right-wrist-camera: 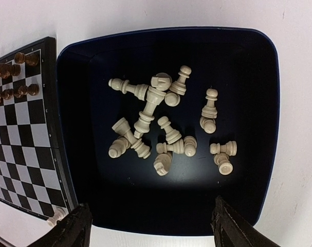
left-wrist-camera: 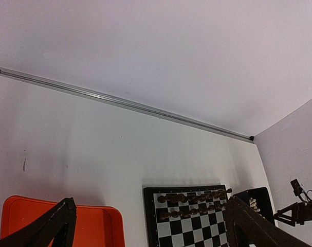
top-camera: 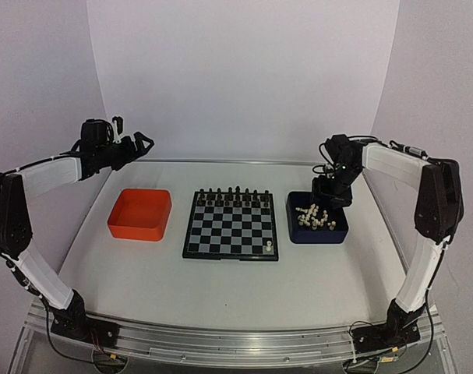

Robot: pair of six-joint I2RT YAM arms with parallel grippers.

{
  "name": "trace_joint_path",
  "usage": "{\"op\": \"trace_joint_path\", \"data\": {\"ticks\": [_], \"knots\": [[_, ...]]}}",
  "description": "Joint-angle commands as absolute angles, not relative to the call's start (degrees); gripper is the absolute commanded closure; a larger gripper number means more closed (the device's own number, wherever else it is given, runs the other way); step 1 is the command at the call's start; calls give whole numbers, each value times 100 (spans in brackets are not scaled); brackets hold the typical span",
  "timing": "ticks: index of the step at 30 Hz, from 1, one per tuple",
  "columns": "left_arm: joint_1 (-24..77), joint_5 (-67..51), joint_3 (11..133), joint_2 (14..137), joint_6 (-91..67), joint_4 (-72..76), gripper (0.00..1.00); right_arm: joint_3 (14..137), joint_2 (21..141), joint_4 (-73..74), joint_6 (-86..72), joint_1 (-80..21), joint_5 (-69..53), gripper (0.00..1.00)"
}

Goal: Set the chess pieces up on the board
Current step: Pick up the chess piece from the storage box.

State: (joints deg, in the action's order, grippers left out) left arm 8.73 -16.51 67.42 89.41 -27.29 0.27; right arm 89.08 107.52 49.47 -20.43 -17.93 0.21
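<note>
Cream-white wooden chess pieces (right-wrist-camera: 148, 105): heap lying tangled in dark blue plastic tray (right-wrist-camera: 238, 67), beside black-and-grey checked board (right-wrist-camera: 22, 128). Right gripper (right-wrist-camera: 150, 229) hovering over tray, jaws wide apart, empty; left gripper (left-wrist-camera: 148, 206) likewise spread, empty. Risk: fingers pinching two overlapping pcs, or one toppling on release.

Board (right-wrist-camera: 22, 134) partly beyond right-wrist view's left edge

A white bench (top-camera: 220, 288) lies under even, soft light with faint shadows. A plain pale back wall (top-camera: 244, 78) rises behind it, and matching side panels (top-camera: 33, 78) close in left and right. A thin metal strip (left-wrist-camera: 120, 101) runs where bench meets back wall. An aluminium rail (top-camera: 220, 343) borders the near edge.
</note>
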Motion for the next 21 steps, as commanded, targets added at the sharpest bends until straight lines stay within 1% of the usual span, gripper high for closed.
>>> {"op": "trace_joint_path", "data": {"ticks": [1,7,11,21], "knots": [[919,-1745,7139,9144,-2767,134,0,9154,10964,4965,-1718,-1766,-51,24],[947,-1739,7250,9259,-2752,43,0,9082,11185,4979,-1595,-1674,-510,34],[956,-1731,7242,9266,-2767,35,0,9100,11328,4975,-1466,-1677,-653,43],[1017,-1740,7248,9270,-2772,35,0,9164,11637,4991,-1086,-1678,-679,53]]}}
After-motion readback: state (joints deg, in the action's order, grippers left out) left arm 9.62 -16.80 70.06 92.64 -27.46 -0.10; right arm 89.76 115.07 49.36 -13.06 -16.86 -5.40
